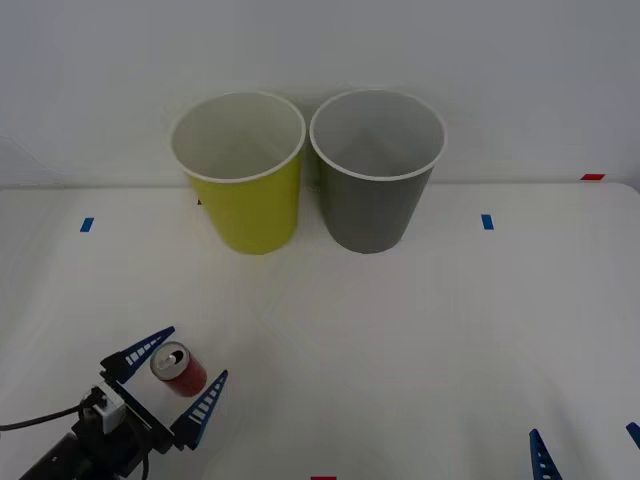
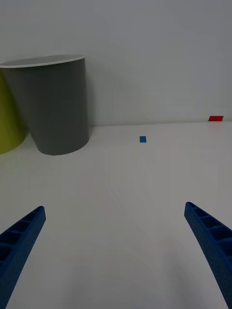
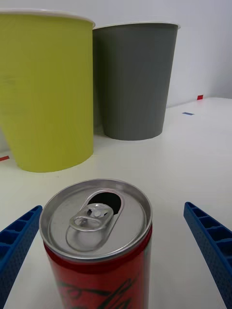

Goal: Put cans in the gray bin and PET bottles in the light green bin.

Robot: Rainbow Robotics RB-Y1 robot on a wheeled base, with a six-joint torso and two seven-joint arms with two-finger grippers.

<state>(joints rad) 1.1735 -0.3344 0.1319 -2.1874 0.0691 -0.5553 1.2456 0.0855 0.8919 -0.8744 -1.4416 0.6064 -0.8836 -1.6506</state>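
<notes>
Front view: left gripper (image 1: 188, 375) spread wide w/ the red can (image 1: 178, 368) upright btwn its fingers — not gripped yet. Gray bin (image 1: 377, 170) & light green bin (image 1: 238, 170) both look empty; sorting not begun. Right gripper (image 1: 585, 445) spread apart, parked near the table's (image 1: 400, 330) edge.

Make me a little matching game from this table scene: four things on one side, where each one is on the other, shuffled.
1. can
2. gray bin
3. green bin
4. right gripper

a. far side of the table, robot's left
b. open, at the near right edge
c. between the open left gripper's fingers
d. far side, robot's right

Pairs: 1-c, 2-d, 3-a, 4-b
</notes>
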